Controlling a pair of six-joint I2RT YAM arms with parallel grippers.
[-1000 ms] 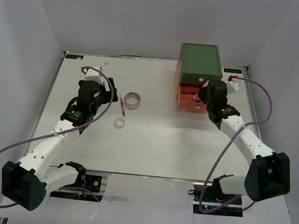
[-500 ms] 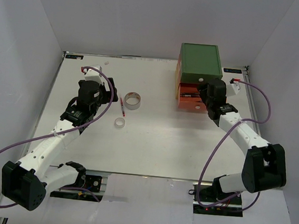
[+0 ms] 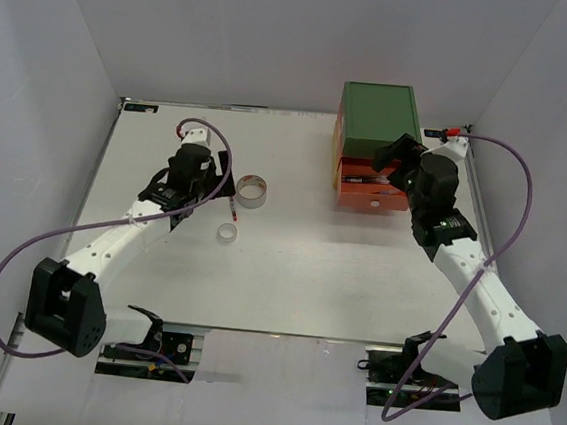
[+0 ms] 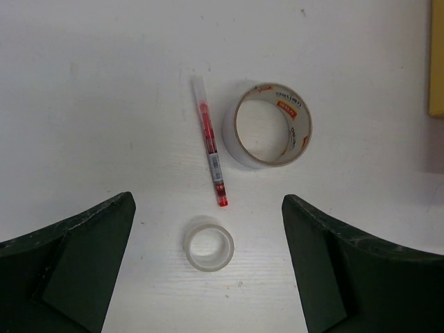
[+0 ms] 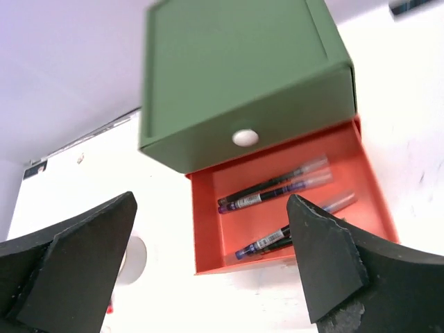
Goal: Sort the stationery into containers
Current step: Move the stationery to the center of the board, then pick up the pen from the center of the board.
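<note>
Task part done. The orange drawer (image 5: 208, 229) stands pulled out under the closed green drawer (image 5: 236, 76), whose white knob (image 5: 245, 137) faces the right wrist camera. Several dark pens (image 5: 272, 187) lie loose on the orange floor, slightly blurred, so the count is unsure. Outstanding on the desk (image 3: 288, 273), well apart from the drawers: one red-inked pen (image 4: 211, 152), the grey tape roll (image 4: 270, 125) just beside it, and the small whitish roll (image 4: 209, 242) near the pen's lower tip. None of the three touches another, as far as the left wrist view shows. No highlighters are in sight; I cannot tell whether they sit in the shut green drawer. A bottom drawer is not clearly visible. The right hand (image 5: 211, 200) hangs in front of the open orange drawer, tilted to look in at it, fingers spread wide with nothing between them. Its arm reaches forward along the desk's right side. The left hand (image 4: 208, 200) points down at a slant over the three loose items, fingers also spread wide and empty, the pen's tip and the small roll lying between them. I judge the pen to be the likely next pick, bound for the orange drawer, with the rolls to follow.
</note>
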